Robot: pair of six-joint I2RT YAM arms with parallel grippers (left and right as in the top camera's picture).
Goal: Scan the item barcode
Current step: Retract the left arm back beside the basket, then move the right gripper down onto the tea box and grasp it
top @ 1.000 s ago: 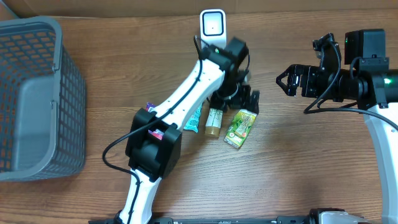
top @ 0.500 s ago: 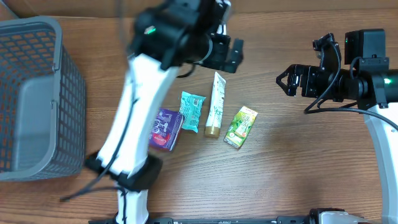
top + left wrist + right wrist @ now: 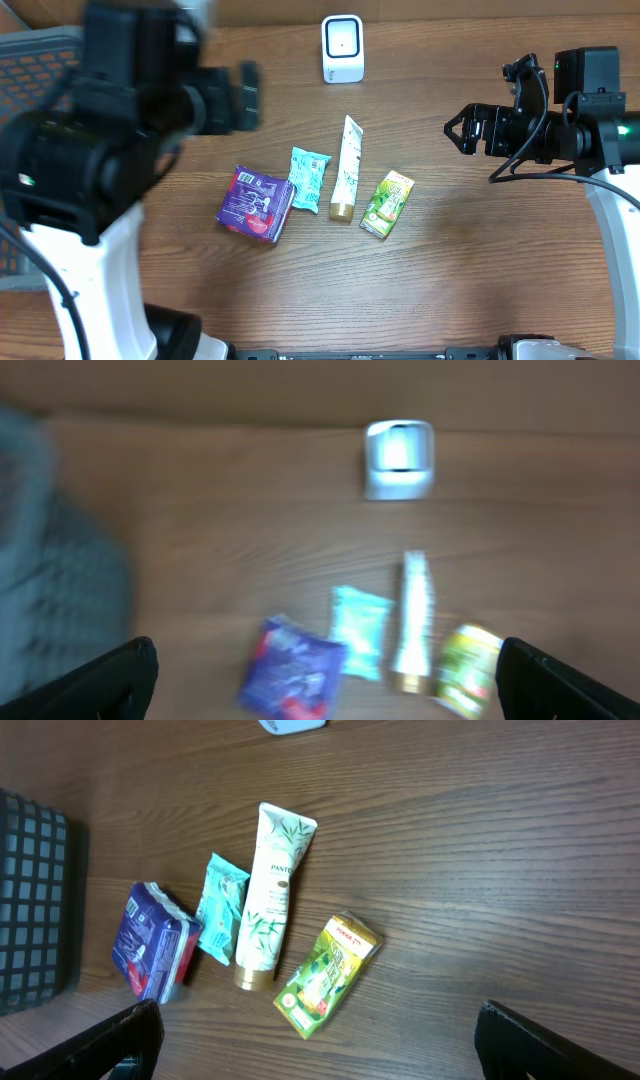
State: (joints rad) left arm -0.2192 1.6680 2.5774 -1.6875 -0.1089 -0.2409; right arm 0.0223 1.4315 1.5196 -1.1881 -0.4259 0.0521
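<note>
Lettering on the white tube (image 3: 268, 895) reads PANTENE. It lies on the table (image 3: 450, 260) between a teal packet (image 3: 222, 908) and a green carton (image 3: 328, 975), whose print is too small to read. A purple pack (image 3: 152, 940) lies leftmost, and the scanner (image 3: 342, 48) stands beyond the row. The left gripper (image 3: 245, 95) and right gripper (image 3: 452, 130) are both spread wide and hold nothing.

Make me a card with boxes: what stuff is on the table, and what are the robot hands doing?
items in a row: purple pack, teal packet, white tube, green carton
scanner: white, beyond the tube
basket: grey, far left
left gripper: open, empty
right gripper: open, empty
</note>
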